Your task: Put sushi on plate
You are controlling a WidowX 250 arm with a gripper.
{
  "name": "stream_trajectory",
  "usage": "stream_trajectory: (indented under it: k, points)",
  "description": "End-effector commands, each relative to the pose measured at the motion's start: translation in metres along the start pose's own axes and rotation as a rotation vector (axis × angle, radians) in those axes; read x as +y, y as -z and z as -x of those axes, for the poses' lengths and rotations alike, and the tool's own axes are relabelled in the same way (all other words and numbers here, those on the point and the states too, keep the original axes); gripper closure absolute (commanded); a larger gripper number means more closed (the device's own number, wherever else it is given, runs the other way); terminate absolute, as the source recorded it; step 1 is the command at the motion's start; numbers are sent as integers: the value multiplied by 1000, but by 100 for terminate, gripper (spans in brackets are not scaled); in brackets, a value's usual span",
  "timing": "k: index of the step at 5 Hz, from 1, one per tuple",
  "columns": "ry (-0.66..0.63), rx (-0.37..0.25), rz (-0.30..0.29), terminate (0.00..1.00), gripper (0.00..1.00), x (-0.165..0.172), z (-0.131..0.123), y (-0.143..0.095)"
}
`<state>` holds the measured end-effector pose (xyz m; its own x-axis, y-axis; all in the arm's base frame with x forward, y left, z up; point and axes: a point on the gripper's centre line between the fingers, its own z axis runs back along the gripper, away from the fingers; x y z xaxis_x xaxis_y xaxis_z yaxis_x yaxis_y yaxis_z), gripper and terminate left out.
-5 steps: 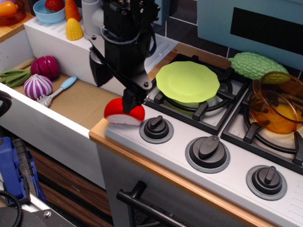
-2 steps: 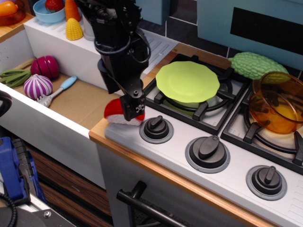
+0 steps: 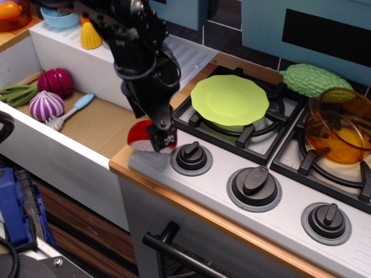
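Sushi (image 3: 139,135) sits at the front left corner of the toy stove (image 3: 290,200), on the grey panel just left of the leftmost knob (image 3: 191,157); red top up, white base down, resting on the surface. Pincer (image 3: 160,138) is lowered over the right side of the sushi and hides that part of it. Fingers appear to straddle the piece, but the dark fingertips blur together against it, though they are still spread, not yet pinching. Plate (image 3: 230,99) lies flat on the rear left burner grate, nothing on it, well apart from the sushi and behind the knob row. Judgement: grasp step in hand, transfer not yet begun. Low stance suits taking the rounded top from the sides. Next move likely needs a lift high enough to clear the knob and grate before crossing to the plate. Risk: glossy rounded top could slip from a shallow hold. Orange bowl (image 3: 339,124) on the right burner is out of the path.
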<state>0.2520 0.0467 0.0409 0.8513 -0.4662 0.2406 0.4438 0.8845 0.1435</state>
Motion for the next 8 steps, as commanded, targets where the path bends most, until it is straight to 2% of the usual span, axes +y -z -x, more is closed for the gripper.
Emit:
stream_trajectory:
  k: [1, 2, 3, 4, 5, 7, 8]
  points:
    - [-12, -84, 5, 0, 0, 0, 0, 14]
    - [-50, -106, 58, 0, 100, 3, 1, 24]
    - [-35, -75, 24, 0, 100, 8, -2, 14]
    - [-14, -27, 2, 0, 100, 18, -21, -10]
    - [-20, 29, -12, 0, 100, 27, -51, -38]
    - [-51, -52, -32, 0, 100, 20, -120, -25]
    - [-88, -81, 25, 0, 100, 15, -126, -13]
